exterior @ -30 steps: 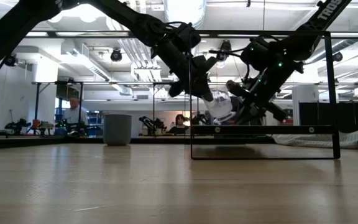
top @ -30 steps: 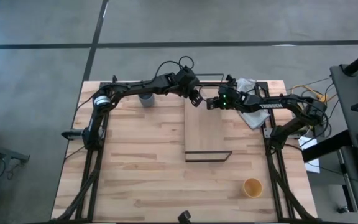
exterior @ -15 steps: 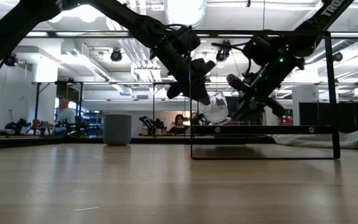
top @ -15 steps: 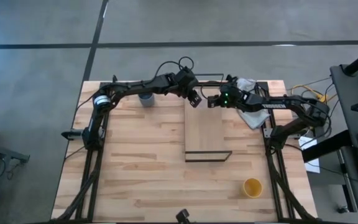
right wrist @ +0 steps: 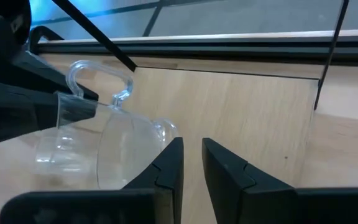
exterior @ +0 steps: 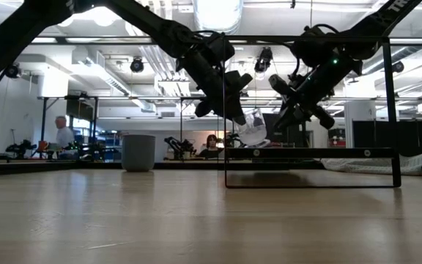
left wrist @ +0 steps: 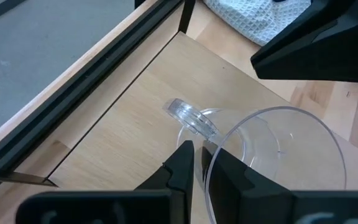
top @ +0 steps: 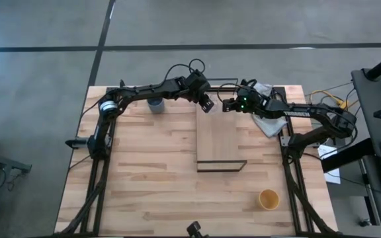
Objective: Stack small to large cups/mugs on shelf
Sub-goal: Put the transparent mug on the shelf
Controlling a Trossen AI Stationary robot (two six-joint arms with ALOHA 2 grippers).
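Both arms are showing as dark, near-black jointed links. The left arm (top: 137, 91) is carrying a silvery metal band at its base joint, and a thin black cable is looping above its wrist. The right arm (top: 296, 114) is wearing pale lettering along its forearm (too small to read from above) and a green light is glowing near its wrist. Each wrist view is showing two matt black fingers (left wrist: 182, 165) with flat, angular inner faces (right wrist: 169, 163).

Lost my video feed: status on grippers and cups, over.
Left gripper shut on clear glass, tilted over the shelf. Right gripper empty, close beside it. Blue-grey cup, yellow-orange cup on table.
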